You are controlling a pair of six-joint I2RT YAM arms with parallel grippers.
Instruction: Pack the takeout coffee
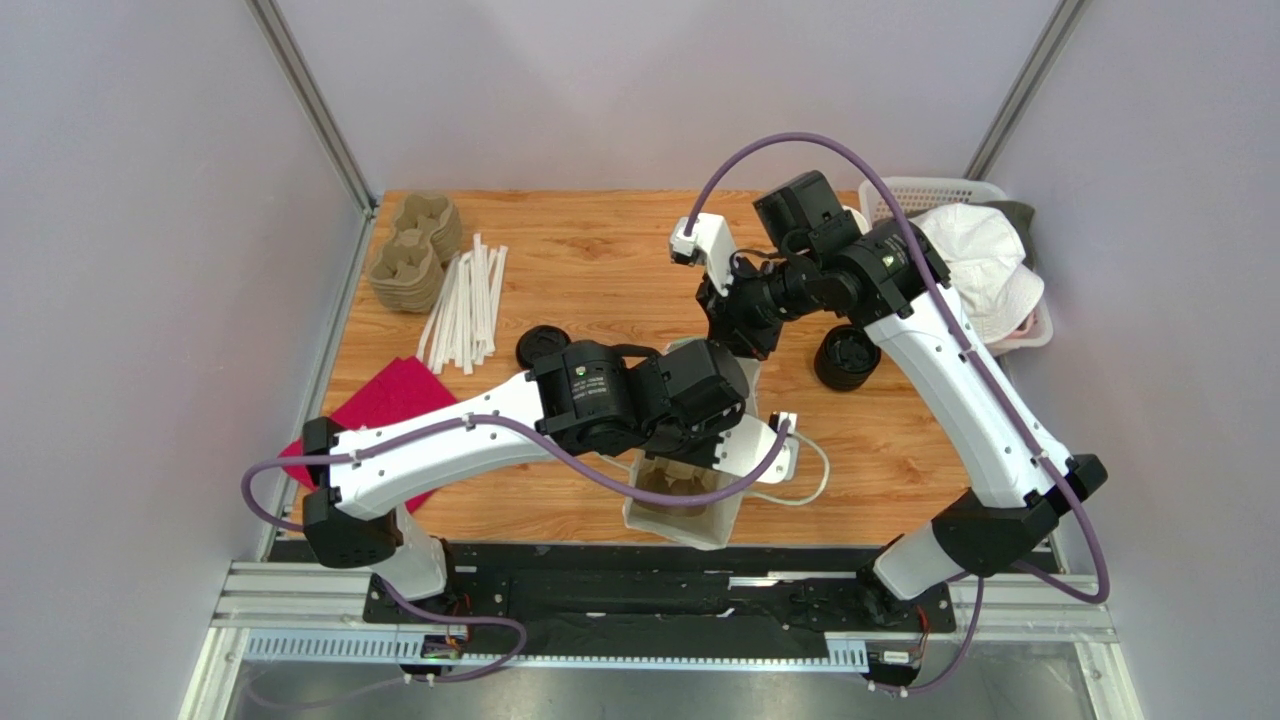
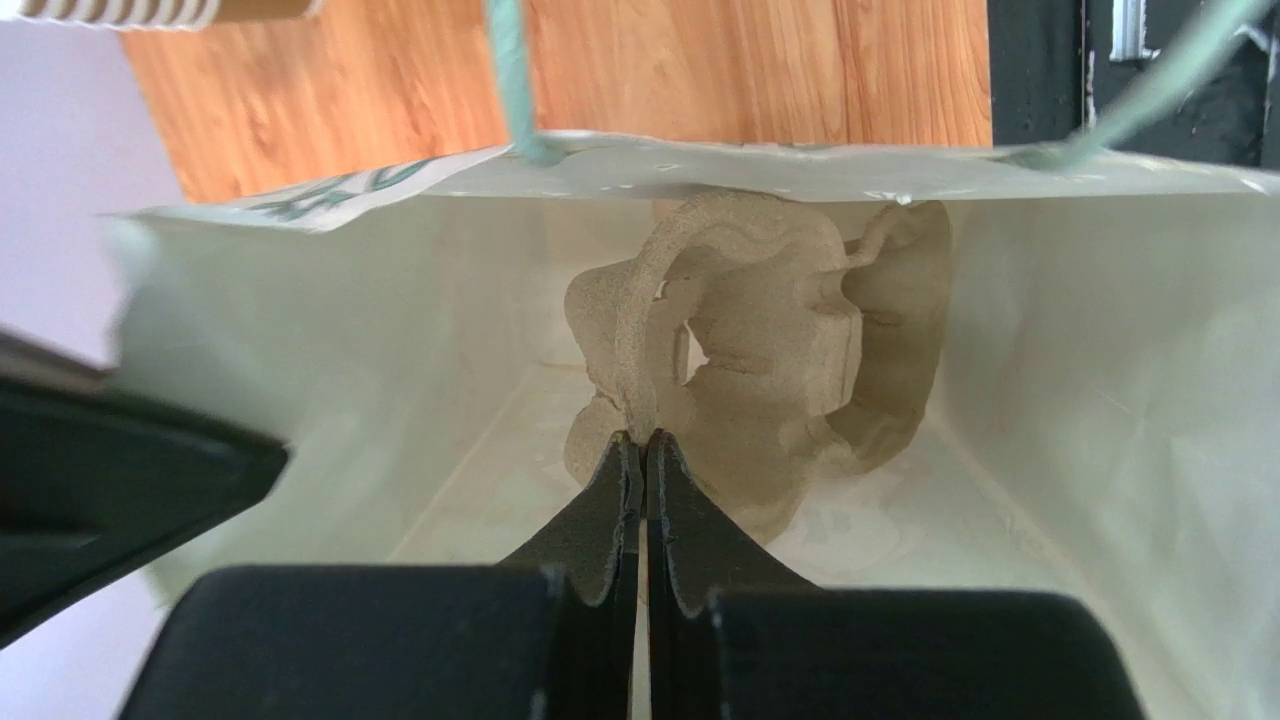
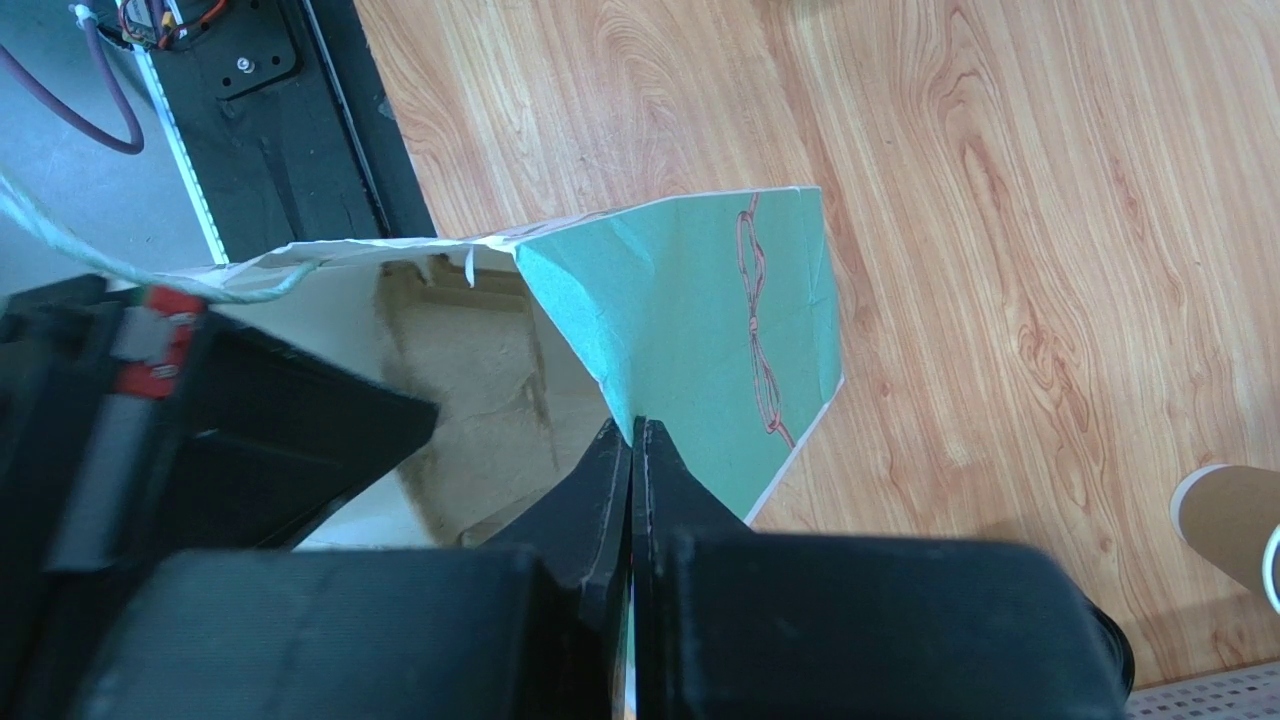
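Left gripper (image 2: 643, 450) pinched moulded pulp carrier (image 2: 751, 345), right gripper (image 3: 634, 435) teal paper bag (image 3: 706, 330); black-lidded paper cup (image 1: 849, 357) seemed crushable, so grasp mid-wall.

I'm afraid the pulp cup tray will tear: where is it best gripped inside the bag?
Pinch the pulp cup tray by its thin outer edge, coming in through the open mouth of the bag. That edge is turned toward the mouth, and the bag's walls close off both sides. The left gripper is shut on it there.
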